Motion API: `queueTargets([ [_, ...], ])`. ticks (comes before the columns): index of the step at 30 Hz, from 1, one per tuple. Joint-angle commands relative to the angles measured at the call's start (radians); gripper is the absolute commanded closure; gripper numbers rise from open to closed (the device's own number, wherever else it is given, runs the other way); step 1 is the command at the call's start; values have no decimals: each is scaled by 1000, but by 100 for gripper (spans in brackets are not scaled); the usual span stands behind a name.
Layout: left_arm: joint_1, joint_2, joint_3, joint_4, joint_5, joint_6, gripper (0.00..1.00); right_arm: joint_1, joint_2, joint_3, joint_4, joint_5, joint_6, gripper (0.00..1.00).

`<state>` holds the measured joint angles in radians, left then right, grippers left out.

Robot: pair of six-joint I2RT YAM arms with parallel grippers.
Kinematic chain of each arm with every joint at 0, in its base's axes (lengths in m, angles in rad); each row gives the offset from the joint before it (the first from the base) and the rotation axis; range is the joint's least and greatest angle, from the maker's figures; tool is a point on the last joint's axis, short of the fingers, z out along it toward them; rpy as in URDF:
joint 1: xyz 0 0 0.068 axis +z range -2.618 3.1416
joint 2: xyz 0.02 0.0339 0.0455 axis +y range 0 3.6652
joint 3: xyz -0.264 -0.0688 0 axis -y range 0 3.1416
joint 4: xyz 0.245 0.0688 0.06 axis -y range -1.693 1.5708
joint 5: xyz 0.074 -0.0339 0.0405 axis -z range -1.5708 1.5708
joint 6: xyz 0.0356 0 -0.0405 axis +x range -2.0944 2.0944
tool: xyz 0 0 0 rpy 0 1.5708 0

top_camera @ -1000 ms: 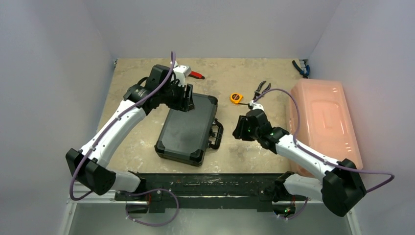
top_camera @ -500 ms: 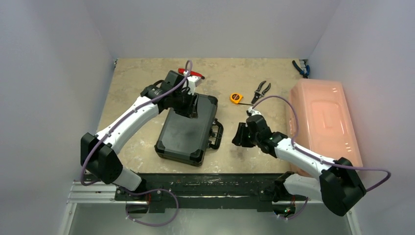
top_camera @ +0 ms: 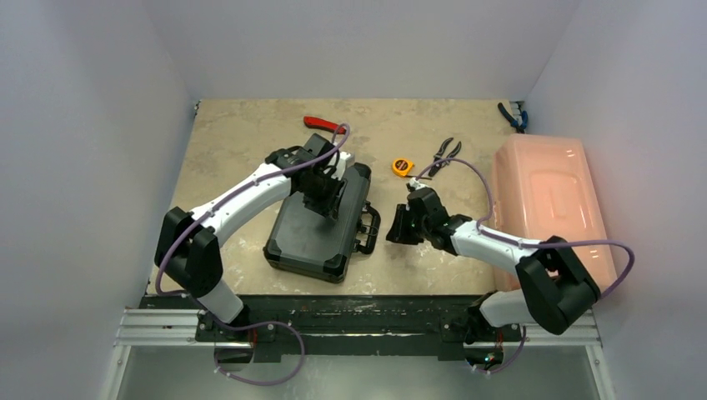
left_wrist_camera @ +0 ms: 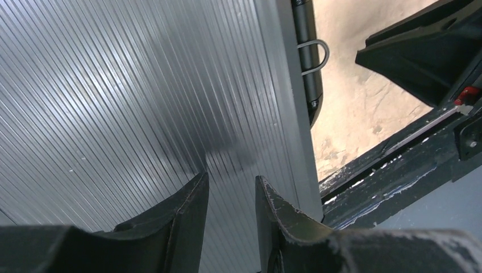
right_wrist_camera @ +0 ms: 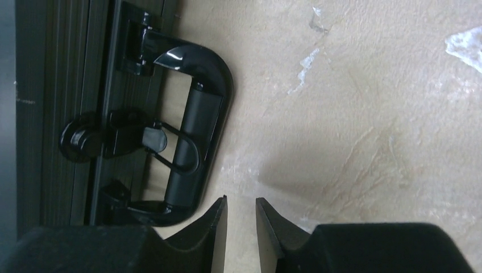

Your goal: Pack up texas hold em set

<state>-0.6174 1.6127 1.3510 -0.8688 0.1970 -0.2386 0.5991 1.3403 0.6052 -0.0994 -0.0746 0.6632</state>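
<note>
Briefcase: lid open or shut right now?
Shut. The briefcase lies flat on the table, lid down against the base; no foam lining or contents showing.

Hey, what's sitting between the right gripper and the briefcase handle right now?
Nothing, just bare tabletop. The right wrist view shows the right gripper facing the briefcase handle across a clear strip.

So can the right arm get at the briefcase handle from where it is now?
Probably yes. The right gripper hovers just beside the briefcase handle, with only bare table between them. Its jaws stand narrowly apart, so they'd likely need widening first.
</note>
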Motion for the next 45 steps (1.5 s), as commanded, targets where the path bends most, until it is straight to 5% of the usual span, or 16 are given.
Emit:
queueTargets([
  [1,-1,14,46,-40,-19,14,65,-2,57,51,66,-26,3,73],
  [15,-25,119,87,-144,-50,13,66,-1,201,126,96,-57,4,84],
  [45,-40,138,100,-167,-67,25,67,-2,241,233,50,-107,-7,93],
])
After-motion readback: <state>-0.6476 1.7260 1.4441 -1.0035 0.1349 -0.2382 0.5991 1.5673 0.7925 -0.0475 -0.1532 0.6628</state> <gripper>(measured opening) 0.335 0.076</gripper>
